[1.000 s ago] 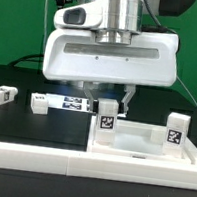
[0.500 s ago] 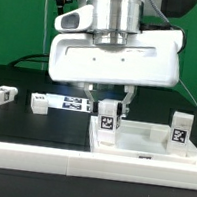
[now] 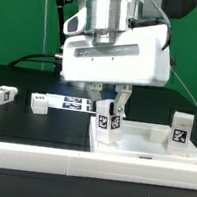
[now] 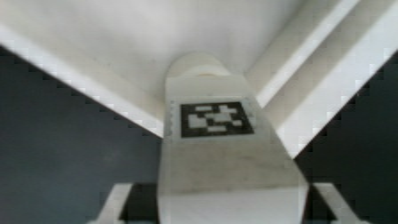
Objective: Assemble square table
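Claw [image 3: 109,107] pinching a tagged leg [image 3: 107,128], upright at the square top's [image 3: 146,146] corner. Since half a second ago the wrist has swivelled. A second leg [image 3: 179,130] stands at the top's opposite side. Black table [image 3: 23,123] beside the top, green backdrop [image 3: 17,15] behind.

I see the square tabletop [image 3: 146,145] on the exterior view's right, the first leg [image 3: 107,123] standing at its left edge and the second leg [image 3: 179,130] at its right. Further left lie the marker board [image 3: 75,105], the fourth leg [image 3: 37,103], then the third leg [image 3: 0,95]. The border wall [image 3: 38,159] runs in front of everything.
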`<state>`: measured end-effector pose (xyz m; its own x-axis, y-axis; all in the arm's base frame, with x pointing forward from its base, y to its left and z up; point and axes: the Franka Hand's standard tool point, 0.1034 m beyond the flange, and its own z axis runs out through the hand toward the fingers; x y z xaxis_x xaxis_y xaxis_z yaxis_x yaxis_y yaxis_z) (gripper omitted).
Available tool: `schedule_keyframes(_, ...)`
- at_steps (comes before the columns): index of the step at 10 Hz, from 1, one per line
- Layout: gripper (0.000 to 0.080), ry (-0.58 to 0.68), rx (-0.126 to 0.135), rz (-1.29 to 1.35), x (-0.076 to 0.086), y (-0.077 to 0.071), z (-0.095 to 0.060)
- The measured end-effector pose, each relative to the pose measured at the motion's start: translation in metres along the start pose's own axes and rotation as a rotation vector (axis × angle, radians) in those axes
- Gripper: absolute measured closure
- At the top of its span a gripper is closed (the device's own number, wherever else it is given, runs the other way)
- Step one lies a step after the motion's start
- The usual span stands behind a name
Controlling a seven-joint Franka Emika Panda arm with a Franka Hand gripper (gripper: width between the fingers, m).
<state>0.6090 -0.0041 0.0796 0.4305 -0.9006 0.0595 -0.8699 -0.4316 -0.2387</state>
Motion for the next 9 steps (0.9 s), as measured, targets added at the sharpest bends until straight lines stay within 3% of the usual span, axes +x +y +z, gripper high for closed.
schedule_keyframes(5, 0.0504, -0.027, 0.002, 0.381, -0.0037, -0.0019, -0.0005)
schedule_keyframes(9, 0.0502, -0.048, -0.015, 0.475, -0.0057, -0.0006, 0.0001)
